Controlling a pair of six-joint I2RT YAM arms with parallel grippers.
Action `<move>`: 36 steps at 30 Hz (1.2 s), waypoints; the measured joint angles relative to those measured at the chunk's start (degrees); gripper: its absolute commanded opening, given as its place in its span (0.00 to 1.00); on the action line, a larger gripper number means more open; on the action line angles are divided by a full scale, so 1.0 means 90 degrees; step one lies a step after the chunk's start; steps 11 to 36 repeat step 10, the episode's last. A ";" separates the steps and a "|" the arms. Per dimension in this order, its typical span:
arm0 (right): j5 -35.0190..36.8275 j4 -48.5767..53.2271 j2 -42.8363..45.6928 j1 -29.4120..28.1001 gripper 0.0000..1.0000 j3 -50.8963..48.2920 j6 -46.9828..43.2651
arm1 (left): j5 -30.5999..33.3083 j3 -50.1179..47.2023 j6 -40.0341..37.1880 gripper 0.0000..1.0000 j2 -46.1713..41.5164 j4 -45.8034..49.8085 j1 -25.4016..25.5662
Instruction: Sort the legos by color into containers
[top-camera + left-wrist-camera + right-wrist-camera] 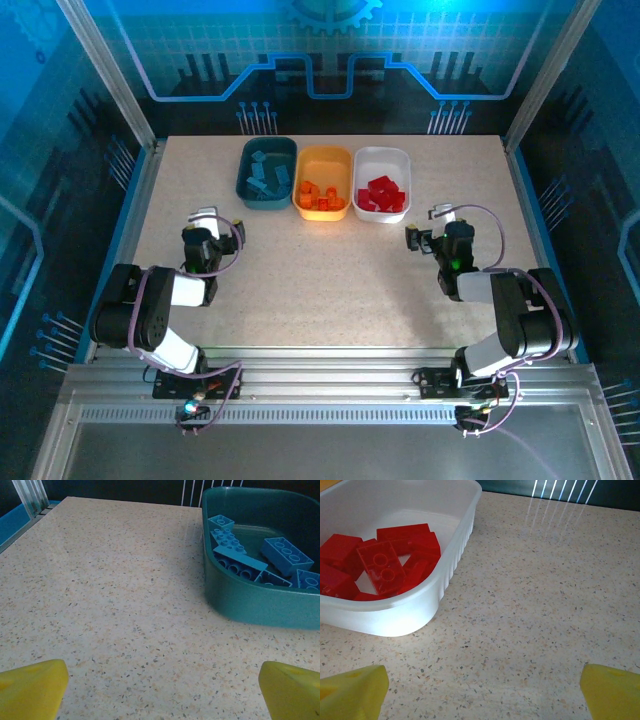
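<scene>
- Wide open, nothing held: left gripper (pixel 220 218), poised over bare speckled tabletop (pixel 330 290) on the left side, nearer than the dark teal tray (pixel 270 205) and off to its left.
- Seen from the left wrist: yellow left fingertips (pixel 32 690) at the bottom corners, far apart, with bare table between them. Teal tray up at the right, apart from both.
- Also spread wide and gripping nothing: right gripper (pixel 427 222), over the table on the right side, nearer than the white tray (pixel 385 160) and just off its right corner.
- Seen from the right wrist: yellow right fingertips (pixel 350 692) at the lower corners, well apart. White tray at the upper left, apart from both.
- Lined up side by side at the far middle of the table: dark teal tray at left, yellow-orange tray (pixel 322 214) in the middle, white tray at right. Touching or just beside one another, cannot tell which.
- Inside the dark teal tray: blue bricks (pixel 267 176), loosely piled, some studs up, some tilted.
- Inside the yellow-orange tray: orange bricks (pixel 322 195), clustered.
- Inside the white tray: red bricks (pixel 383 194), heaped toward its near end.
</scene>
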State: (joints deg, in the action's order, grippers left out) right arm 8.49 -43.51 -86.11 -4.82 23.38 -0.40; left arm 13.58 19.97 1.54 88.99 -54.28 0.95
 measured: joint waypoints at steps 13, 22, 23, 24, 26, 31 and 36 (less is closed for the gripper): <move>0.0000 0.0000 0.0000 0.0000 1.00 0.0000 0.0000 | -0.0019 0.0056 -0.0005 0.99 0.0000 0.0100 0.0010; 0.0000 0.0000 0.0000 0.0000 1.00 0.0000 0.0000 | -0.0019 0.0056 -0.0005 0.99 0.0000 0.0100 0.0010; 0.0000 0.0000 0.0000 0.0000 1.00 0.0000 0.0000 | -0.0019 0.0056 -0.0005 0.99 0.0000 0.0100 0.0010; 0.0000 0.0000 0.0000 0.0000 1.00 0.0000 0.0000 | -0.0019 0.0056 -0.0005 0.99 0.0000 0.0100 0.0010; 0.0000 0.0000 0.0000 0.0000 1.00 0.0000 0.0000 | -0.0019 0.0056 -0.0005 0.99 0.0000 0.0100 0.0010; 0.0000 0.0000 0.0000 0.0000 1.00 0.0000 0.0000 | -0.0019 0.0056 -0.0005 0.99 0.0000 0.0100 0.0010; 0.0000 0.0000 0.0000 0.0000 1.00 0.0000 0.0000 | -0.0019 0.0056 -0.0005 0.99 0.0000 0.0100 0.0010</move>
